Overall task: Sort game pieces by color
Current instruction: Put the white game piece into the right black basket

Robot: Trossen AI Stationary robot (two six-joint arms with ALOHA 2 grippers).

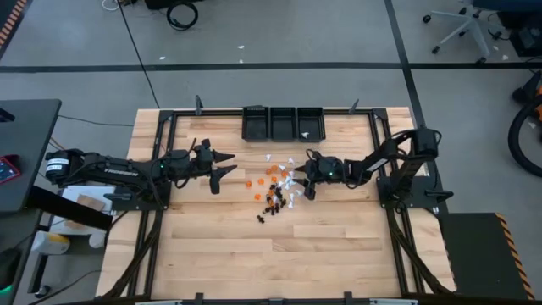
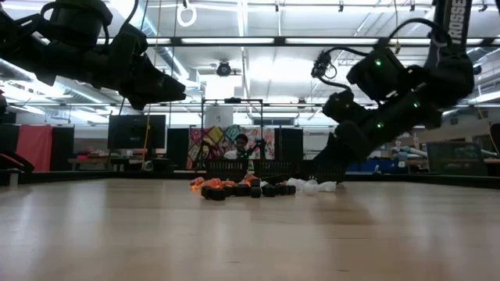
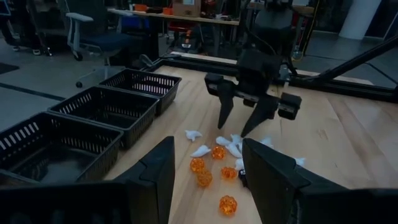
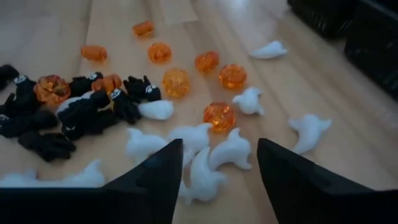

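Note:
The game pieces (image 1: 275, 186) lie loose in a heap on the table's middle: orange pieces (image 4: 176, 81), black pieces (image 4: 93, 112) and white pieces (image 4: 211, 155). My right gripper (image 1: 295, 180) is open, its fingers pointing down at the white pieces on the heap's right side (image 4: 217, 180), touching none that I can see. My left gripper (image 1: 230, 164) is open, held above the table left of the heap, its fingers standing apart in the left wrist view (image 3: 208, 180).
Three black mesh bins (image 1: 283, 124) stand in a row at the table's far edge; the right one holds a white piece (image 1: 303, 133). Bare wood lies toward the table's near edge. A person (image 2: 243, 145) shows in the room beyond the table.

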